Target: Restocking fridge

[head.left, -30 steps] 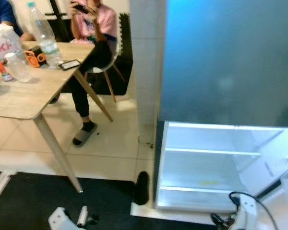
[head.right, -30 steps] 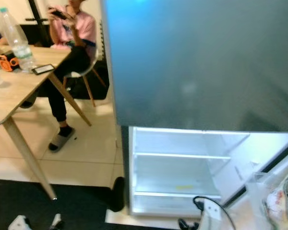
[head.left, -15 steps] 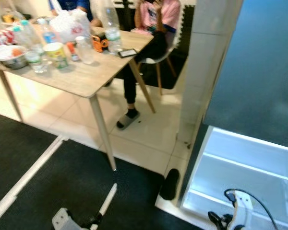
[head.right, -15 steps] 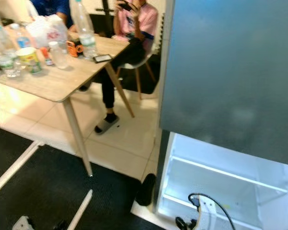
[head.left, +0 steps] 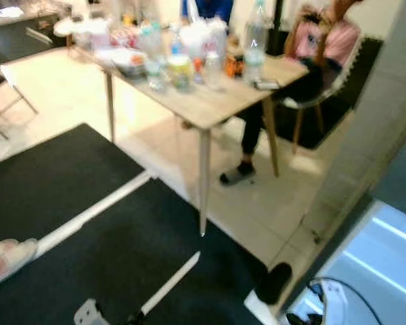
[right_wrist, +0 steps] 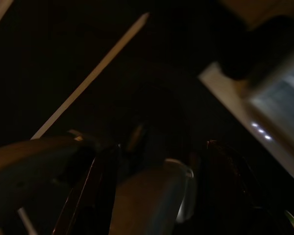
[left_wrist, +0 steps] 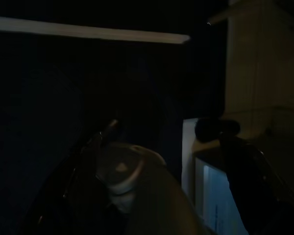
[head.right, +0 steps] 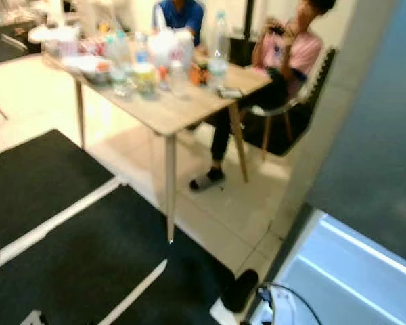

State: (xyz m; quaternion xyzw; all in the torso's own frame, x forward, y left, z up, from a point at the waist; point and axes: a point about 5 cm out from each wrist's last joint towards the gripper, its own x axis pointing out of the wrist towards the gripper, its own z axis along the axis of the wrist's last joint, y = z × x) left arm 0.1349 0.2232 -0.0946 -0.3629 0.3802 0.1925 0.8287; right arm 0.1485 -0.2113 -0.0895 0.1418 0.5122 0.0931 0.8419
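- My left gripper (left_wrist: 152, 196) and right gripper (right_wrist: 157, 196) hung low over the dark mat; their fingers stood apart, holding nothing.
- The open fridge (head.right: 365, 271) glowed near right, the groceries (head.left: 183, 57) far left on the table (head.left: 216, 108).
- Restocking looked barely begun: everything awaited fetching.

The camera has swung left, from the fridge (head.right: 365, 271) toward the table (head.left: 210, 108).

No lettering can be read on anything; the views are too blurred or dark
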